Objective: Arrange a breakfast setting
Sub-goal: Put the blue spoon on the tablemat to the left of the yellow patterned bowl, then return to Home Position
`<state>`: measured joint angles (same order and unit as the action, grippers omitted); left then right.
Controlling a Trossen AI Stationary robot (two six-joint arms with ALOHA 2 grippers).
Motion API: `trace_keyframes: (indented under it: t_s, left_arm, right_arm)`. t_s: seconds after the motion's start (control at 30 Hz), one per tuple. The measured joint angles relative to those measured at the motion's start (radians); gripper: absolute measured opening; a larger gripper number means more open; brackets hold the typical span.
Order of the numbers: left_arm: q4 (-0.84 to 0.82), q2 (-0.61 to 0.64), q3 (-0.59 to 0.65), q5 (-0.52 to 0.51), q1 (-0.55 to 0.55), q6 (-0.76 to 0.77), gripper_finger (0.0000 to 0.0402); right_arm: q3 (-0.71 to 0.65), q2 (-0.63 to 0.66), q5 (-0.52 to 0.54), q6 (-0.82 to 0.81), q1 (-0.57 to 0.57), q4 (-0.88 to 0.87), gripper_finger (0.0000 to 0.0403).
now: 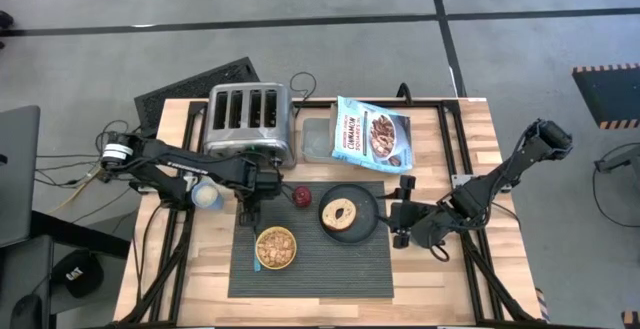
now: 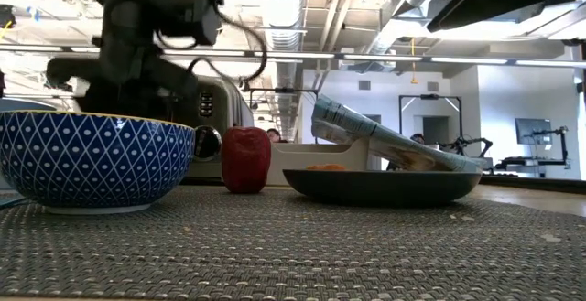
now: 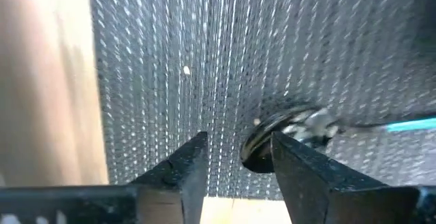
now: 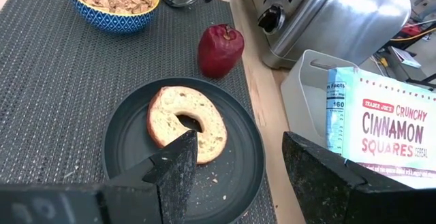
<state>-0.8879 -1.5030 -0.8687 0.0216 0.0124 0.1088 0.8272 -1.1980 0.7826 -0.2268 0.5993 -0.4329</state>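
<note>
While the left hand [image 3: 235,159] hovers open over the ribbed grey placemat [image 1: 320,264] beside a shiny spoon [image 3: 293,129], the right hand [image 4: 238,166] hangs half open, tilted toward the round bagel [image 4: 187,122] on its dark plate [image 4: 235,166].

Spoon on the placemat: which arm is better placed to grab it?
Left. Its hand hangs open right over the spoon on the placemat. The right hand hangs in the air at the plate's edge, half open, far from it.
</note>
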Motion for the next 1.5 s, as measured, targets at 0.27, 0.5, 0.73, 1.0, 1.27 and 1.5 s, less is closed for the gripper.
trace_keyframes:
  t_s: [0.27,0.5,0.73,1.0,1.27,1.5]
  left_arm:
    - [-0.058,0.136,-0.099,-0.017,0.014,0.016,0.0151]
    - [0.173,0.382,-0.036,-0.158,0.074,-0.015,0.0142]
    - [0.550,0.615,0.134,-0.160,0.096,-0.083,0.0111]
    - [0.840,0.838,0.365,-0.161,0.083,-0.115,0.0059]
    - [0.946,1.017,0.502,-0.161,0.082,-0.106,0.0015]
    - [1.019,1.120,0.591,-0.169,0.082,-0.106,0.0001]
  right_arm:
    - [0.000,0.000,0.000,-0.029,-0.013,0.002,0.0244]
    - [0.000,0.000,-0.006,-0.087,-0.020,0.011,0.0244]
    - [0.000,0.028,-0.014,-0.011,-0.065,0.010,0.0213]
    - [-0.026,0.194,-0.104,0.063,-0.105,-0.034,0.0054]
    - [-0.217,0.482,-0.202,0.070,-0.105,0.096,0.0046]
    - [-0.333,0.744,-0.277,0.079,-0.105,0.129,0.0039]
